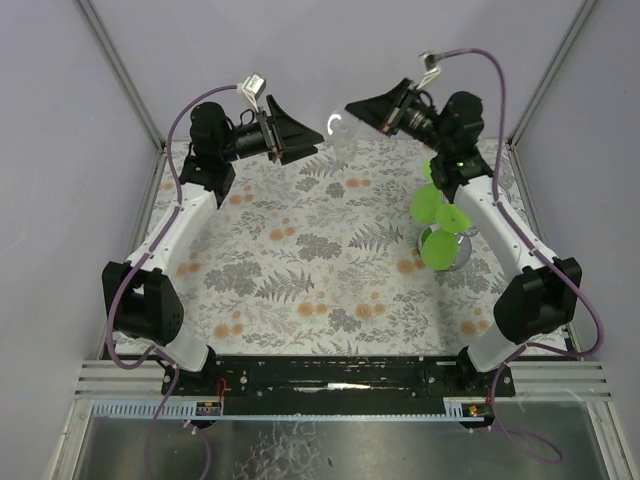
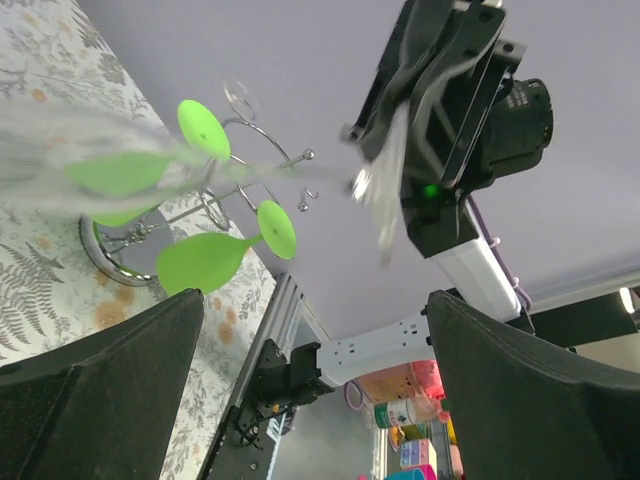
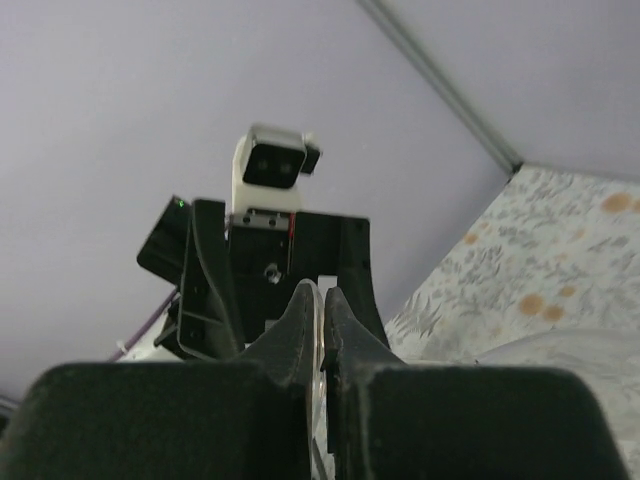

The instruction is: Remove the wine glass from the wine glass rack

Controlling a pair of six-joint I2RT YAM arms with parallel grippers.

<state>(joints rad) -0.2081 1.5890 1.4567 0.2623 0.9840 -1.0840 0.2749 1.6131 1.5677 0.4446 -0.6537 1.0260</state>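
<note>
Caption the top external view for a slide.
Right gripper holds a clear wine glass aloft before the open left gripper, clear of the rack.

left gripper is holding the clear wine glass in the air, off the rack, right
No, the right gripper holds the clear wine glass; the left gripper is open. It is in the air, off the rack, as the top external view shows.

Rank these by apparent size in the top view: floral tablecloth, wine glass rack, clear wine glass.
1. Floral tablecloth, largest by far.
2. Wine glass rack, counting its green glasses.
3. Clear wine glass, smallest, though it is held aloft.
</note>
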